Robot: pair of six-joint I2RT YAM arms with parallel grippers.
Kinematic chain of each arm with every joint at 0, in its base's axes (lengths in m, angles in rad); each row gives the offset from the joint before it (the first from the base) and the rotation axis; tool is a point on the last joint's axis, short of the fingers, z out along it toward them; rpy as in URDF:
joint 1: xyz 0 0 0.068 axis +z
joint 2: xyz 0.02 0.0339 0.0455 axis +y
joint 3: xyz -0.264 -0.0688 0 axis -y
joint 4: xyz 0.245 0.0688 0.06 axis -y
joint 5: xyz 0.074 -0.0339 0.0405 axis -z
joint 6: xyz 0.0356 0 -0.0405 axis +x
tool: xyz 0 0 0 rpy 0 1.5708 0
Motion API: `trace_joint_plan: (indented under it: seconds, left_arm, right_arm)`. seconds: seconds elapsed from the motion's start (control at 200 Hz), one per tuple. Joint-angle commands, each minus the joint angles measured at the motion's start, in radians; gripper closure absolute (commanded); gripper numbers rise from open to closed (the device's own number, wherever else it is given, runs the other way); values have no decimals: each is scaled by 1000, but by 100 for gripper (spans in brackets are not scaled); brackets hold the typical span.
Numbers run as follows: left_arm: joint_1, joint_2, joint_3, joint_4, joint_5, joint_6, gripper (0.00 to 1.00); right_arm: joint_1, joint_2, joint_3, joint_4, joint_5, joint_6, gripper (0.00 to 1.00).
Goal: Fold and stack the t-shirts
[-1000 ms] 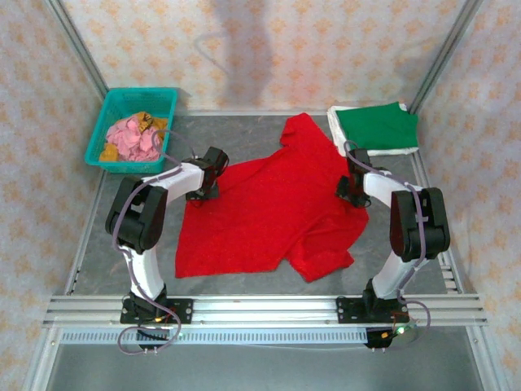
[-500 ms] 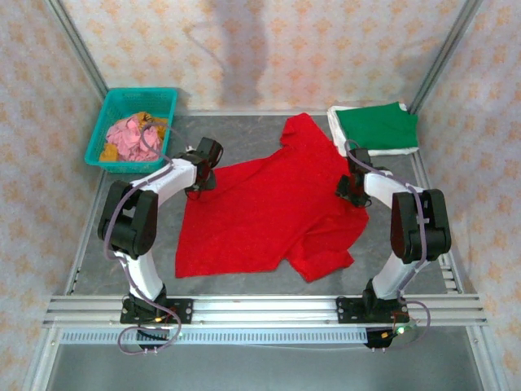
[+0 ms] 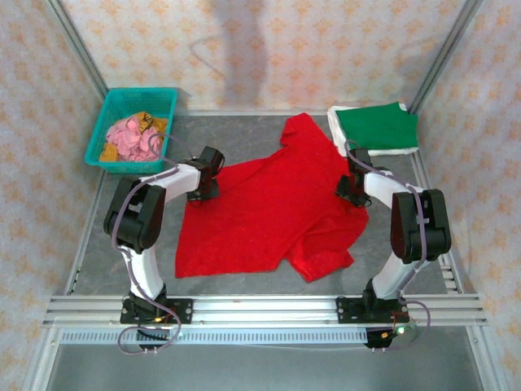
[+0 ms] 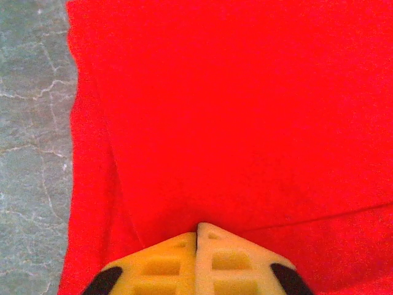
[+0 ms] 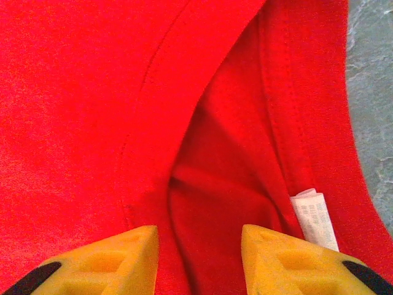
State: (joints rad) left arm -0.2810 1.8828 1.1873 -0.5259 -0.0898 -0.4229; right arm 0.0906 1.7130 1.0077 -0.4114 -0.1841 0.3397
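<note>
1. Red t-shirt (image 4: 245, 110) of plain, soft cloth is what the left tool (image 4: 196, 236) has hold of. Its yellow fingers are pressed together, and creases run into their tips, so I judge a pinch of fabric is caught there.
2. In the overhead view, the left tool (image 3: 203, 186) sits at the shirt's far-left corner, by the hem.
3. The right tool (image 5: 199, 258) is partly open and holds nothing. Its fingers straddle a rumpled fold at the neckline, just beside the small white label (image 5: 314, 218).
4. Seen from above, the right tool (image 3: 352, 191) is at the collar edge on the shirt's right side.
5. The red t-shirt (image 3: 269, 212) lies spread sideways on the grey marbled surface (image 3: 232, 134), with one sleeve pointing away and the other towards the arms.
6. It should handle as light and limp. It will sag and drag rather than keep its shape, and a single-layer pinch may slip.
7. The best holds are the stitched edges, meaning the hem corner and the ribbed collar or shoulder seam, where the cloth is thickest.
8. Both layers should be taken together, otherwise only the top one lifts.
9. A folded dark green t-shirt (image 3: 376, 128) lies on a folded white t-shirt (image 3: 334, 122) in the far-right corner, ready for stacking.
10. A teal plastic basket (image 3: 140, 92) of pink and mustard cloths stands at far left, well apart.
</note>
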Motion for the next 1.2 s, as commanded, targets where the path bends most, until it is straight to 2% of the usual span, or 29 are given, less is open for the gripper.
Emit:
trace_joint_plan:
  seconds: [0.0,0.32,0.566,0.751,0.946,0.986,1.011,1.131,1.191]
  left_arm:
    - [2,1,14,1,-33,-6,100]
    - [12,-75,43,-29,-95,-20,100]
    - [59,-63,131,-33,-99,-22,100]
    - [122,21,315,-60,-129,-22,100]
    - [209,255,634,-175,-202,-34,100]
    - [216,304,712,-219,-221,-32,80]
    - [219,332,753,-242,-236,-31,72]
    - [219,379,864,-287,-244,-29,50]
    - [210,348,854,-269,-224,-26,45]
  right_arm:
    - [0,-36,20,-32,4,-2,60]
    - [0,-45,25,-39,15,-4,60]
    - [0,-43,17,-33,14,-4,60]
    - [0,-39,25,-35,18,-2,60]
    - [0,-41,46,-54,28,1,60]
    - [0,-44,52,-61,30,2,60]
    - [0,-47,54,-65,33,2,60]
    - [0,-64,63,-84,43,1,59]
    - [0,-71,71,-100,54,-4,57]
